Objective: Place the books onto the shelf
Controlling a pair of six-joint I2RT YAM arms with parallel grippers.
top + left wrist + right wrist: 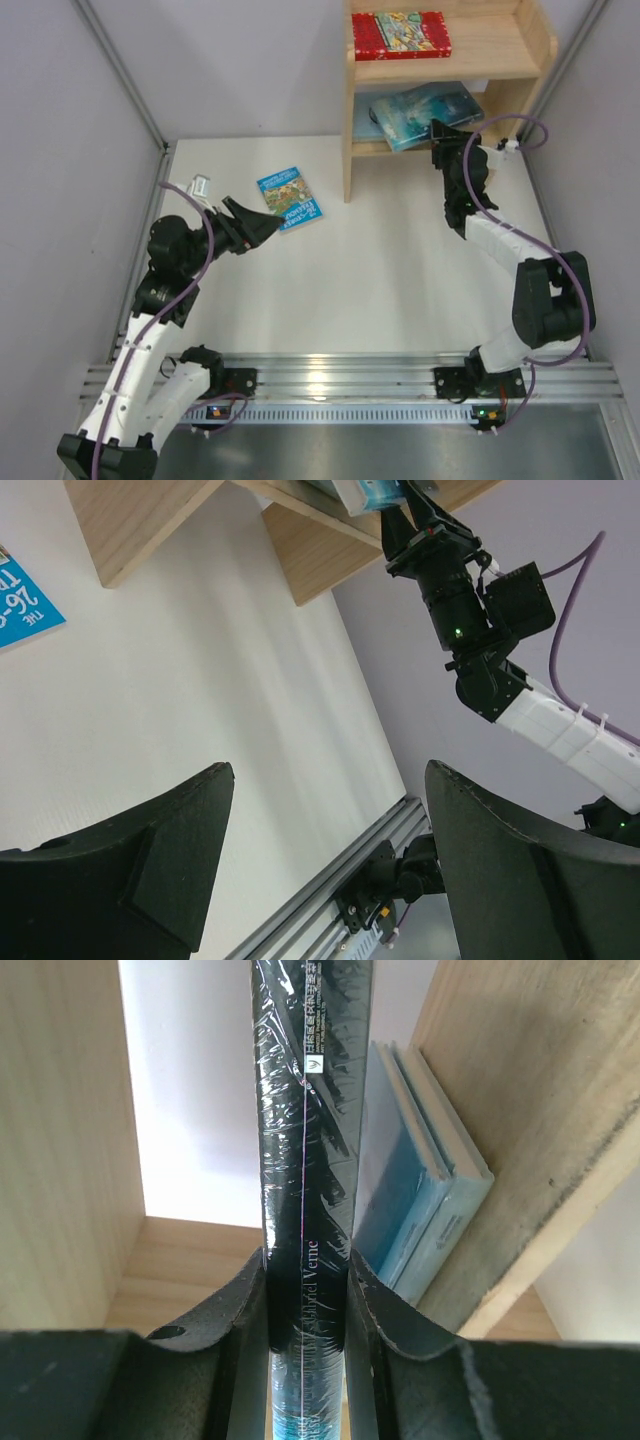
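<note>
- Right wrist view: the dark teal book (305,1160) is seen spine-on, clamped across its covers by the right gripper (305,1280). Its glossy film wrap looks slippery. It seems thin, light and slightly bendy, so a firm hold by the spine suits it.
- It reaches into the lower tier of the shelf (348,150), just beside two pale blue-green books (420,1190).
- The upper tier holds the red book (400,33).
- The bright blue book (290,198) lies flat on the table (400,260), near the left gripper (262,225), whose jaws stand wide apart and empty.
</note>
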